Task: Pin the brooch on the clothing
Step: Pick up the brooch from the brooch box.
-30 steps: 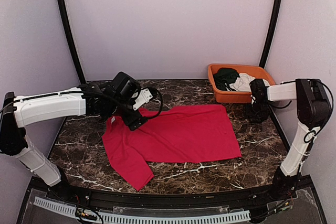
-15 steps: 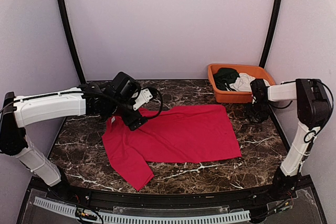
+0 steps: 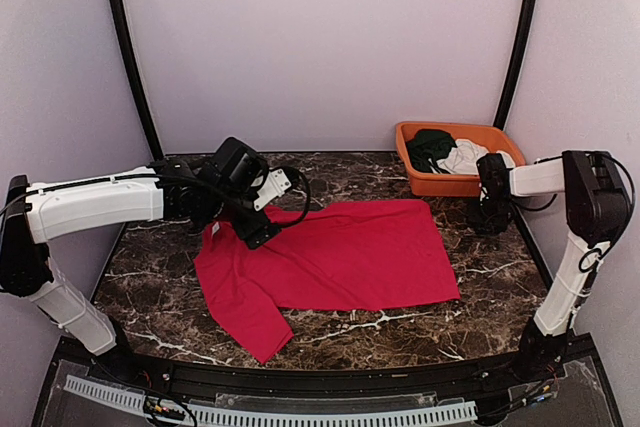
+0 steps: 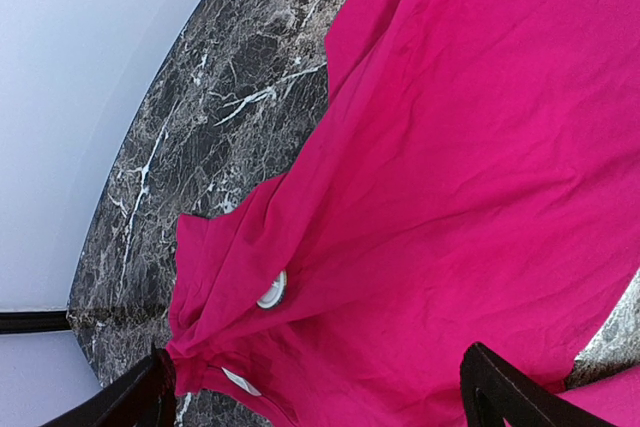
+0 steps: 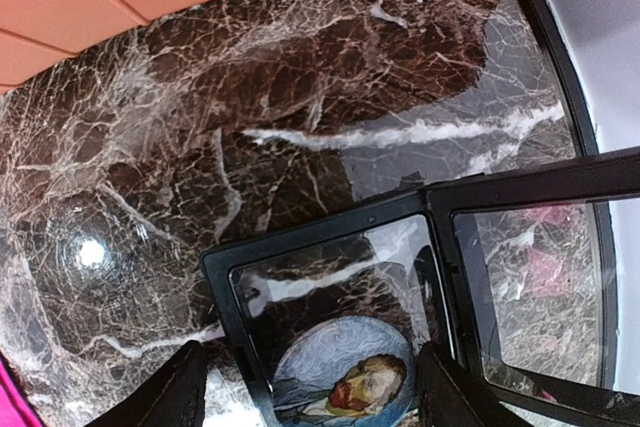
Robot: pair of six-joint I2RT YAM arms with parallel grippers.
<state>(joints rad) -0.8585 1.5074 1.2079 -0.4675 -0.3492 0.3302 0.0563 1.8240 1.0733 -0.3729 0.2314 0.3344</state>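
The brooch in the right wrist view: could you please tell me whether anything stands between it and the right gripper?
Nothing visible does. The brooch lies face-up in a compartment of the black-framed tray, and the right gripper is open, its fingers on either side of it; only the compartment's walls flank it.

The bench [image 3: 160, 277] is gleaming like polished dark marble (a lamp spot is glaring off it). The shirt [image 3: 340, 252] is lying as soft, matt, creased cloth. The bin [image 3: 440, 185] is looking like smooth orange plastic. The case [image 5: 330, 277] is showing clear glossy panes in a black frame, and the brooch [image 5: 345, 379] is looking glossy.
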